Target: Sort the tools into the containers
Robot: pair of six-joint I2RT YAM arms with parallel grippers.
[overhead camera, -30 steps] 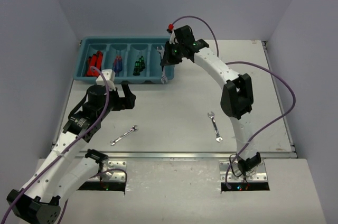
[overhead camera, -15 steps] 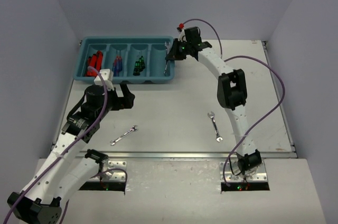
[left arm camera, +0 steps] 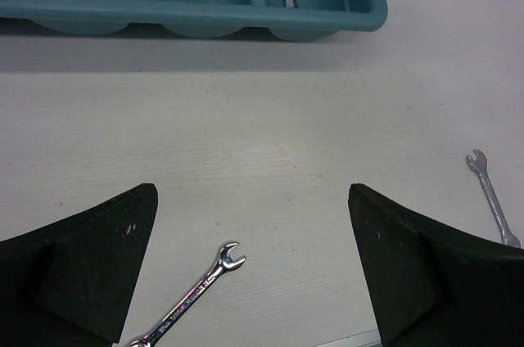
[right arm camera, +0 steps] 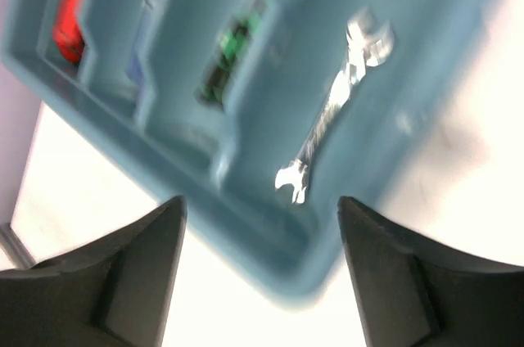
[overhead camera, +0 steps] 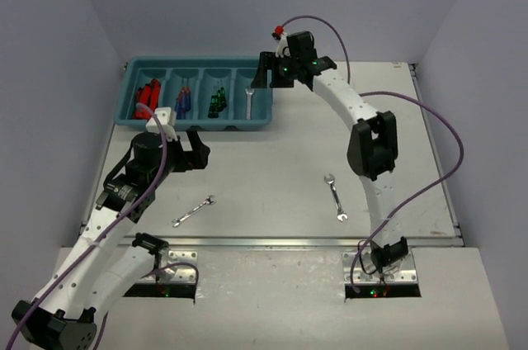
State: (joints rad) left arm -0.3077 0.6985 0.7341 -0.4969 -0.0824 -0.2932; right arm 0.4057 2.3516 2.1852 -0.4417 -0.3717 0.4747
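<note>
We are holding the left gripper (left arm camera: pixel 252 200) spread and empty, the slantwise silver wrench (left arm camera: pixel 190 298) lying just nearward of it.

We see a tray (overhead camera: pixel 206 124) of smooth teal plastic with a soft sheen. The wrench (right arm camera: pixel 332 122) lying in it is bright, polished metal, as are a second wrench (left arm camera: pixel 190 298) and a third wrench (left arm camera: pixel 491 200) on the tabletop (left arm camera: pixel 270 142), which looks white, matt and faintly ribbed. The fingers (left arm camera: pixel 82 273) of the left gripper (left arm camera: pixel 252 200) look like dull, matt black plastic.
</note>
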